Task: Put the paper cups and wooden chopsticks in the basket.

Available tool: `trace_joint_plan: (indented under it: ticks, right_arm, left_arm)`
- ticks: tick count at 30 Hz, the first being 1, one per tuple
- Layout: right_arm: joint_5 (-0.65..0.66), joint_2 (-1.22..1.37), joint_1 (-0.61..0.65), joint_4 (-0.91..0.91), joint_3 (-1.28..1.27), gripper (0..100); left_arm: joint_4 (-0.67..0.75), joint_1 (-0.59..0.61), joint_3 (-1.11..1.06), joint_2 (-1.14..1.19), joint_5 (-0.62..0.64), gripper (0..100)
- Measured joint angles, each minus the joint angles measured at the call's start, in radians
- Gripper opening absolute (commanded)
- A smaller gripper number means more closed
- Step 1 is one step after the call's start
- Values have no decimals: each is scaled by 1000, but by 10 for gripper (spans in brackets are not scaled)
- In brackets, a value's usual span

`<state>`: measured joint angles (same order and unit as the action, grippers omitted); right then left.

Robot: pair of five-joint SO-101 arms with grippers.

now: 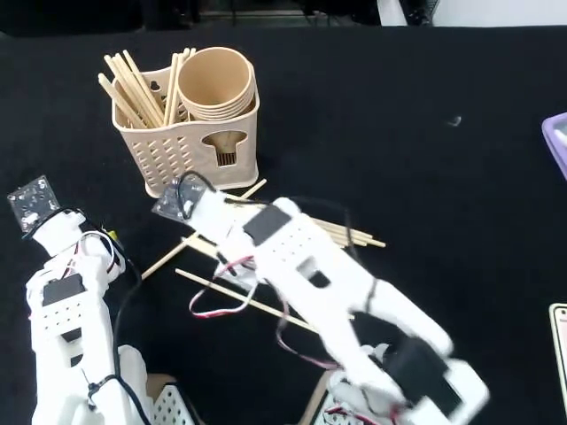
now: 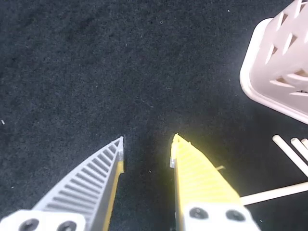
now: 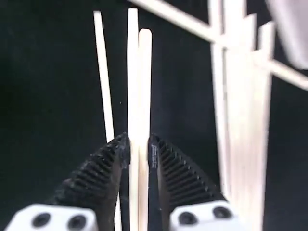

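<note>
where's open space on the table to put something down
Free: the table right of the basket, across to the purple object. Crowded: in front of the basket, where the right gripper grips loose chopsticks.

The basket point(image 1: 190, 150) stands at the back left of the table point(image 1: 399, 133), with the paper cups point(image 1: 217, 84) in its right compartment and upright chopsticks point(image 1: 133, 88) in its left. Just in front of it, loose chopsticks point(image 1: 354, 235) lie scattered on the table under the right arm, whose right gripper point(image 3: 138, 144) has a pair of chopsticks point(image 3: 139, 86) between its jaws. The left gripper point(image 2: 147, 144) sits over bare table front-left of the basket.
</note>
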<state>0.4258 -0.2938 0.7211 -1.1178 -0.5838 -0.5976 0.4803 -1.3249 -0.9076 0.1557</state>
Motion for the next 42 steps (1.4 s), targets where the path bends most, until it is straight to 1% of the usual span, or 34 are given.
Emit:
trace_joint_plan:
  ticks: [5,8,9,11,16,19,22,25,31,35,40,42]
  right_arm:
    - [0,-215,0,40,11,11]
    - [-2,-321,0,161,86,11]
    - [-3,-345,0,224,103,11]
    - [-58,-365,0,385,114,11]
    - [-292,-321,0,852,115,11]
    - [-328,-221,0,1111,115,11]
    - [-333,-97,0,1278,175,11]
    - [-333,26,0,1316,285,11]
    - [-333,255,-23,1329,480,11]
    - [-338,351,-37,1329,486,11]
    - [-339,370,-75,1329,450,16]
    - [-339,371,-80,1329,420,60]
  left_arm:
    - [0,0,0,0,0,163]
    - [0,0,0,0,0,163]
    - [0,0,0,0,0,163]
    - [0,0,0,0,0,163]
    - [0,0,0,0,0,163]
    - [0,0,0,0,0,163]
    - [0,0,0,0,0,163]
    - [0,0,0,0,0,163]
    - [0,0,0,0,0,163]
    - [0,0,0,0,0,163]
    - [0,0,0,0,0,163]
    - [0,0,0,0,0,163]
